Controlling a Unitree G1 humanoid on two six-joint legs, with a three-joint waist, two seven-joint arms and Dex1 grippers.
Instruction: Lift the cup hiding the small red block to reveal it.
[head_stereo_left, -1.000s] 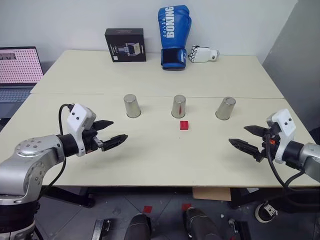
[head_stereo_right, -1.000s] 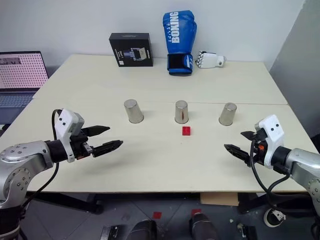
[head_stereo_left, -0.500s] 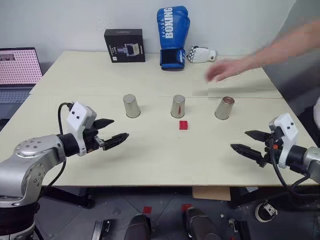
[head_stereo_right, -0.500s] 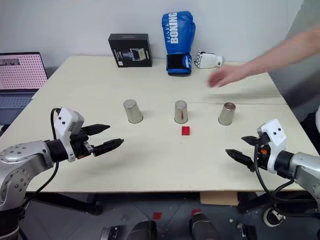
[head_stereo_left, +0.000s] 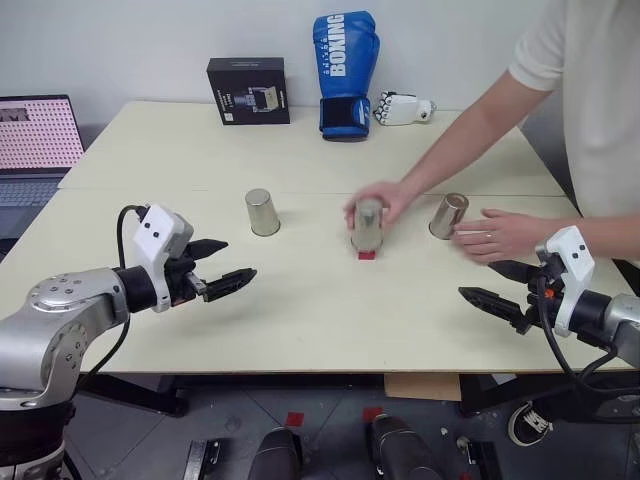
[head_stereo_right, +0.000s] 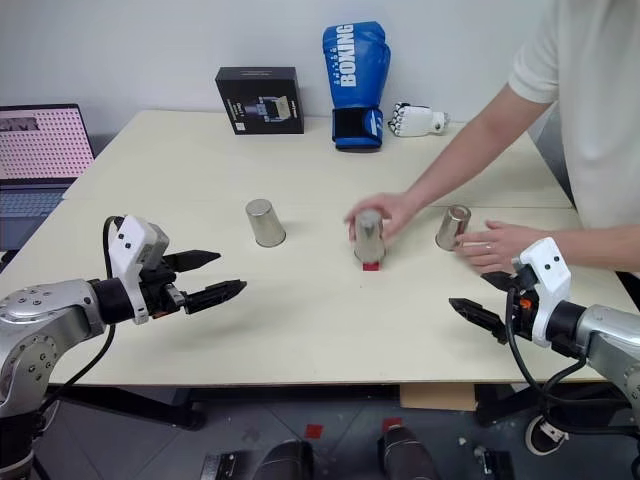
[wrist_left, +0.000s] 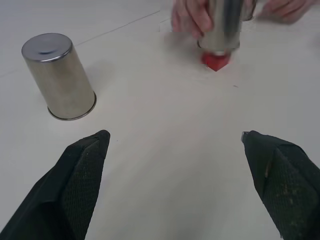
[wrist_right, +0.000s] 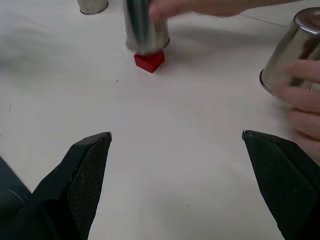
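Overhead, from the head cameras: three metal cups in a row on the pale table (head_stereo_left: 300, 320). Middle cup (head_stereo_left: 368, 224) gripped by a person's hand (head_stereo_left: 385, 200), held directly over the small red block (head_stereo_left: 366, 254), block still partly showing at the cup's base. Left cup (head_stereo_left: 262, 212) standing alone, upside down. Right cup (head_stereo_left: 449, 216) upside down, with the person's other hand (head_stereo_left: 495, 234) just beside it. Left gripper (head_stereo_left: 228, 265) hovering over the table's near left part, fingers spread, nothing between them. Right gripper (head_stereo_left: 500, 285) near the table's right front edge, fingers likewise apart and empty. At the far edge: a black box (head_stereo_left: 248, 90), a blue boxing glove (head_stereo_left: 345, 73), a small white robotic hand (head_stereo_left: 405, 107). Laptop (head_stereo_left: 35, 150) off to the left.

Next, left wrist camera: both black fingers (wrist_left: 75, 182) wide apart, clear of everything. Lone cup (wrist_left: 59, 76) upside down beyond them. Further off, red block (wrist_left: 216, 60) peeking out under the held cup (wrist_left: 224, 25).

Lastly, right wrist camera: fingers (wrist_right: 80, 175) released and bare. Block (wrist_right: 149, 61) touching the lower rim of the gripped cup (wrist_right: 145, 25). Upside-down cup (wrist_right: 292, 50) close by, fingertips of the person's hand (wrist_right: 305, 95) against it.
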